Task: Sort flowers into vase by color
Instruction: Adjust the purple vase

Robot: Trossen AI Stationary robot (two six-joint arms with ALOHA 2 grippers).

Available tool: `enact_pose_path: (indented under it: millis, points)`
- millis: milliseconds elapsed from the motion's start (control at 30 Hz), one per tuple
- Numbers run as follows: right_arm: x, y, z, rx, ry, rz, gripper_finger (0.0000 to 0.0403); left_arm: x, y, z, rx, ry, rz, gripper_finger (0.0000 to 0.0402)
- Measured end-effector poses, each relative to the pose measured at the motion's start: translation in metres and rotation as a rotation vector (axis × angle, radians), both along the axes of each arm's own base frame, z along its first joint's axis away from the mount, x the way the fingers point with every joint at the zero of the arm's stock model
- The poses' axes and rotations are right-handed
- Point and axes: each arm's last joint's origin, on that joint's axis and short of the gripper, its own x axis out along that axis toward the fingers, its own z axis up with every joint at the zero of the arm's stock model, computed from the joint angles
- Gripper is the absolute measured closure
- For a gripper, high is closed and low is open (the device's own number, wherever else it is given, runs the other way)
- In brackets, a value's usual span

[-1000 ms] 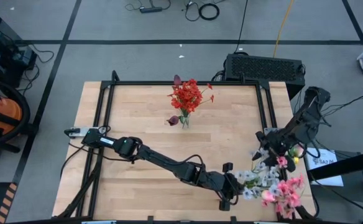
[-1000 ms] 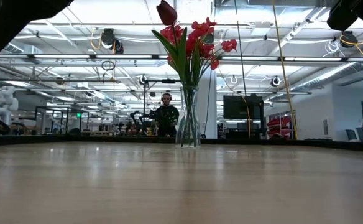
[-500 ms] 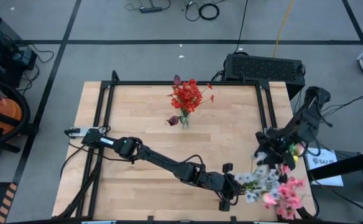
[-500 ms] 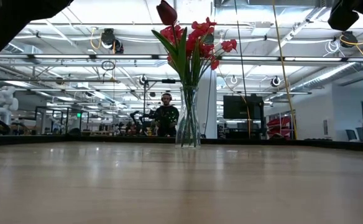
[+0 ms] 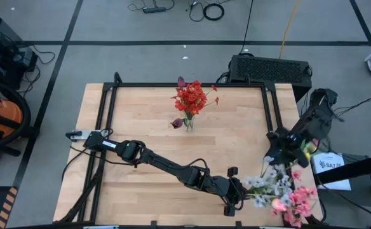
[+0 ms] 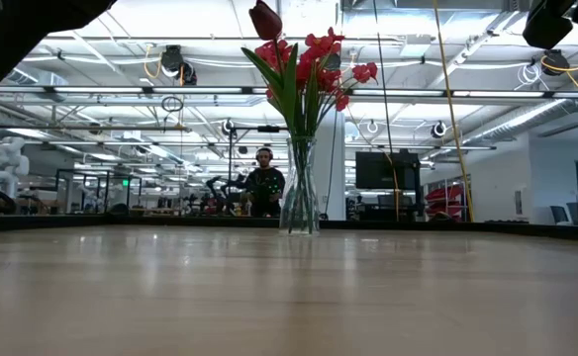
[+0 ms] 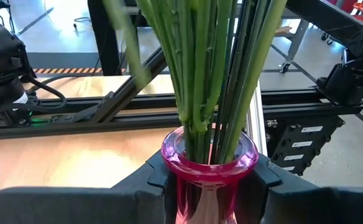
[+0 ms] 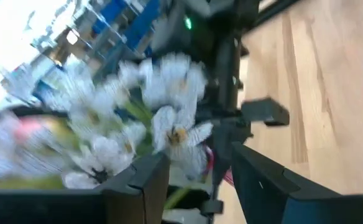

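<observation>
Lower right of the high view: the right gripper (image 5: 279, 154), jaws spread, has drifted rightward above the white flowers (image 5: 265, 182); none picked yet, while the left gripper (image 7: 209, 180) pinches the pink vase (image 7: 209, 163)

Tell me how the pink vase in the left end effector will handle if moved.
Likely top-heavy: the pink vase carries many tall green stems. Its smooth glass may slip. The left end effector clamps both sides, so it should stay upright.
</observation>
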Motion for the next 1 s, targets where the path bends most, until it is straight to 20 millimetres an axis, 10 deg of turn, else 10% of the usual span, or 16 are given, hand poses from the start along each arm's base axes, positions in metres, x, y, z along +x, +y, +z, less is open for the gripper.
enact_pose_path:
  millis: [333,1000]
  points:
    - [-0.008,-0.026,0.021,-0.163,-0.144,-0.409,0.0243,0.0,0.0,0.0,-0.002,0.0,-0.004,0.0292]
    - [0.041,0.012,0.022,-0.638,-0.183,-0.871,0.0233,0.0,0.0,0.0,-0.002,0.001,-0.007,0.0292]
